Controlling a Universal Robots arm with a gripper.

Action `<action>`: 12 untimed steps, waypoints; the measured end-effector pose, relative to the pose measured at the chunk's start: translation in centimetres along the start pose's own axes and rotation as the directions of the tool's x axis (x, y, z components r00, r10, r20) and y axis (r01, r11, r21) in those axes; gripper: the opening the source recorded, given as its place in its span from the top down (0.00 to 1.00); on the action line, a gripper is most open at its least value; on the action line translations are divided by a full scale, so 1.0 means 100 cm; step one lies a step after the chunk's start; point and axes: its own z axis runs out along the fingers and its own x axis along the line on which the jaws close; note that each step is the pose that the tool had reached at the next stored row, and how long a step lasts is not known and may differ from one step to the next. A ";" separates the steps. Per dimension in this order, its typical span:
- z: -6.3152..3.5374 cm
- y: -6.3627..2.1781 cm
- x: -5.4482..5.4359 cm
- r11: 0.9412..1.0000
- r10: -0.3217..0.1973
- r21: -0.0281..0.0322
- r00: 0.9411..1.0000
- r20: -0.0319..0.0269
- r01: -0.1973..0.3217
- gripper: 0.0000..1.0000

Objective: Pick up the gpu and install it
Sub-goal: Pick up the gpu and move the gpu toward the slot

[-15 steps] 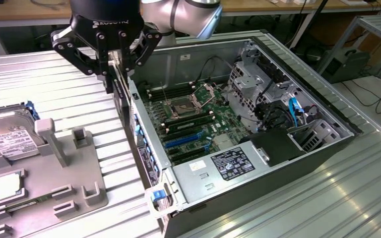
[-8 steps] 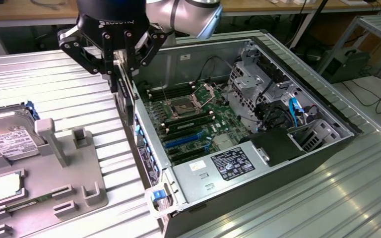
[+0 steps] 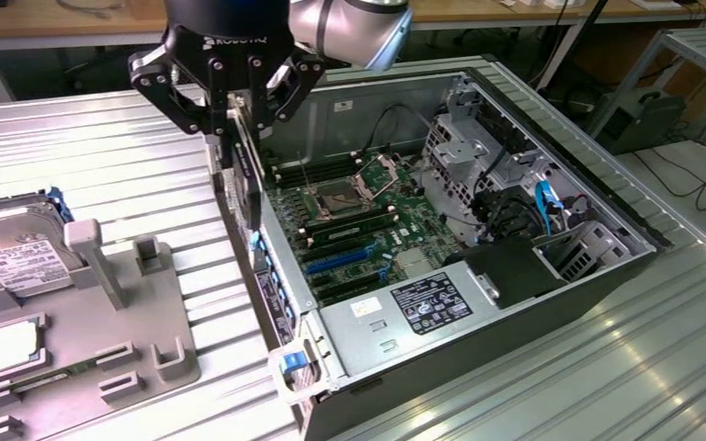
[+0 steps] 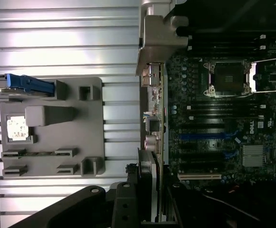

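Observation:
My gripper [image 3: 238,110] is shut on the gpu [image 3: 246,179], a thin dark card that hangs edge-on and upright below the fingers. It hovers over the open computer case's [image 3: 598,197] wall on the exterior view's left, above the motherboard [image 3: 366,225]. The blue expansion slots [image 3: 338,264] lie lower down the board, apart from the card. In the wrist view the gpu [image 4: 156,118] runs edge-on from the gripper [image 4: 146,190], with its silver bracket [image 4: 158,40] at the far end. It sits beside the board's slots [image 4: 200,136].
On the ribbed metal table [image 3: 96,156], at the exterior view's left, stands a grey fixture tray [image 3: 144,358] holding a hard drive [image 3: 10,253] and a CPU chip [image 3: 12,347]. Inside the case are an open CPU socket [image 3: 335,195], a drive cage [image 3: 463,152] and cables [image 3: 537,207].

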 end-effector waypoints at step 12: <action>0.0001 0.0005 -0.026 1.000 0.011 0.000 1.000 0.000 -0.011 0.72</action>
